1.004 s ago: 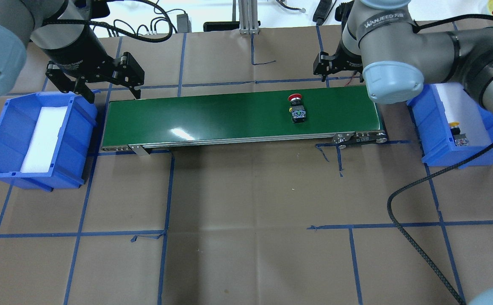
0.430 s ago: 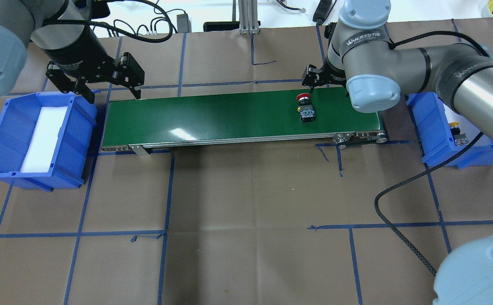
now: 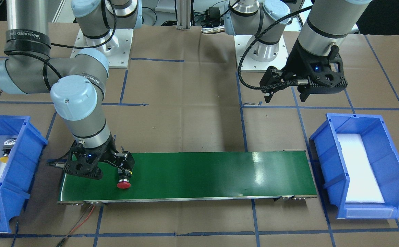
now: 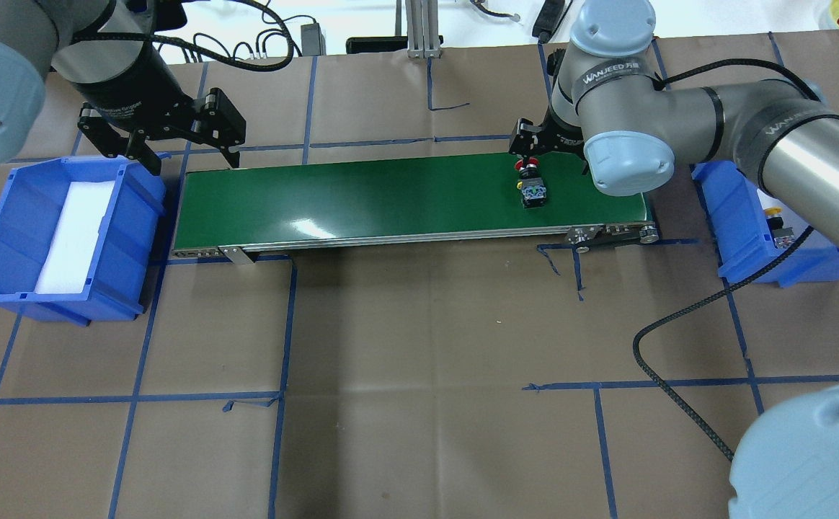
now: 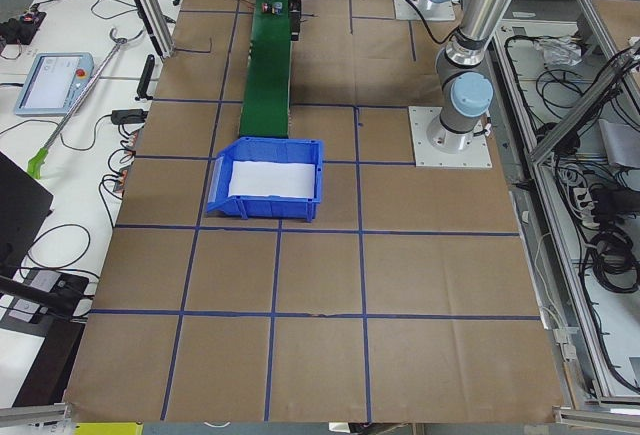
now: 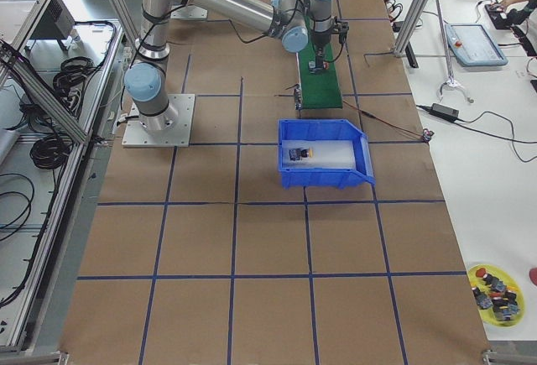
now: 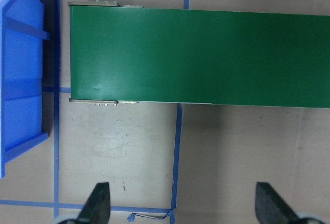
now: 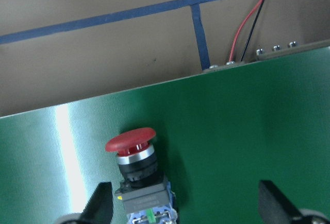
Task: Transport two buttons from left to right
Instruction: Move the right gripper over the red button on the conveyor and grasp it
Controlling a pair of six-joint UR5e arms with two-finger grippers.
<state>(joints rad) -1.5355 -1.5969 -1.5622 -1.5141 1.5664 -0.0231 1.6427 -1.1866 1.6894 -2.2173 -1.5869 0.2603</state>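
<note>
Overhead, front views oppose; 2 wrist cams close; all share belt point(image 4: 391, 198).

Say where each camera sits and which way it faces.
Front-facing: across the table, facing the robot; right arm at left.
Overhead: behind the robot, looking forward-down; left arm at left.
Exterior left: table's end, along the belt; left arm nearest.
Exterior right: opposite end; right arm near.
Left wrist: down on the belt's end; left fingertips.
Right wrist: down on the red button; right fingertips.
Shared: front-facing and overhead show that button.
</note>
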